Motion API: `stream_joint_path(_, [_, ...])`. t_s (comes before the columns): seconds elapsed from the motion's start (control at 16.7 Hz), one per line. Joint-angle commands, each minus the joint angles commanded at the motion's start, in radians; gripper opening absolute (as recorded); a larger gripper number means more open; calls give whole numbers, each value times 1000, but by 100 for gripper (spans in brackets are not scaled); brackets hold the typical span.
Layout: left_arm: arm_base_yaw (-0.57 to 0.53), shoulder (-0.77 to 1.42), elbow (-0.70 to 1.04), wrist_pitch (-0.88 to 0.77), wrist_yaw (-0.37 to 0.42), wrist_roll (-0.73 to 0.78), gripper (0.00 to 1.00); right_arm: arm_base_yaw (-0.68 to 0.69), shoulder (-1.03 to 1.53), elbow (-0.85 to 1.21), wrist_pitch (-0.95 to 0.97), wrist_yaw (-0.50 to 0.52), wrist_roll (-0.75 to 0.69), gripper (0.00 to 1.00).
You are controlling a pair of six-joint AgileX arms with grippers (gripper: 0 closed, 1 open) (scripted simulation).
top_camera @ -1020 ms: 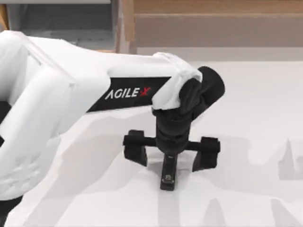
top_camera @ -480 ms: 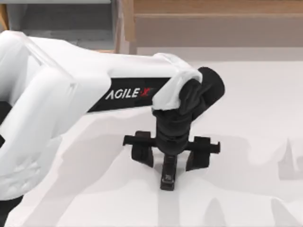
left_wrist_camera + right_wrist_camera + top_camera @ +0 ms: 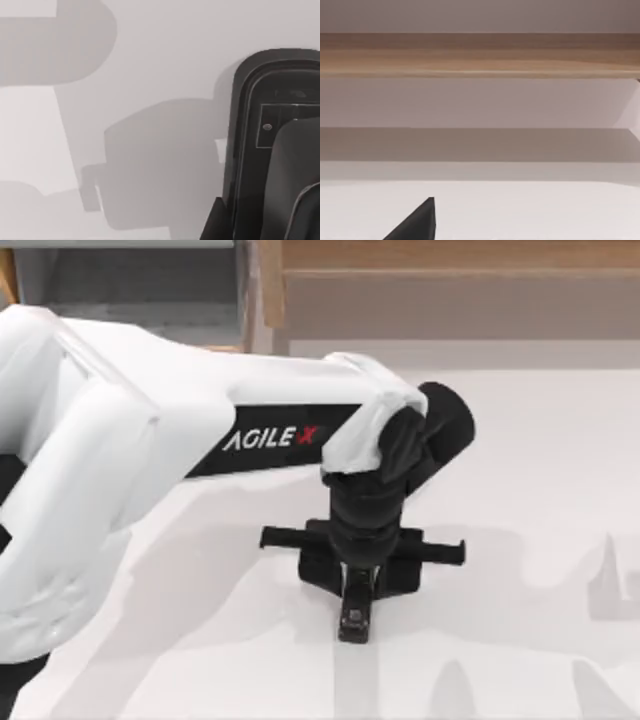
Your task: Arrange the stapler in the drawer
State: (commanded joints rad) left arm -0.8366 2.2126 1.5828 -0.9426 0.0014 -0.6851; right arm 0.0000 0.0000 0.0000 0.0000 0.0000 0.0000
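Stapler (image 3: 354,620) lies on the white table (image 3: 540,470), near the middle of the top view and a little toward its lower edge, its long axis running up and down that view; only its near end with the pale marks shows from above, the rest being hidden under the left gripper (image 3: 360,575); the left arm reaches in from the top view's left side and its gripper points straight down over the stapler; the two black fingers (image 3: 320,568) are drawn in tight against either side of the stapler's body, so the jaws are closed on it; the drawer (image 3: 130,290), grey inside, sits at the top view's upper left, well apart from the stapler; beside it runs a long wooden unit (image 3: 460,295).
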Motion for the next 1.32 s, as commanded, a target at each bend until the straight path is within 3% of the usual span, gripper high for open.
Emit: stream_joint_path(1.32, [10, -43, 69, -98, -4, 10, 0, 0, 0, 0, 0, 0, 0, 100])
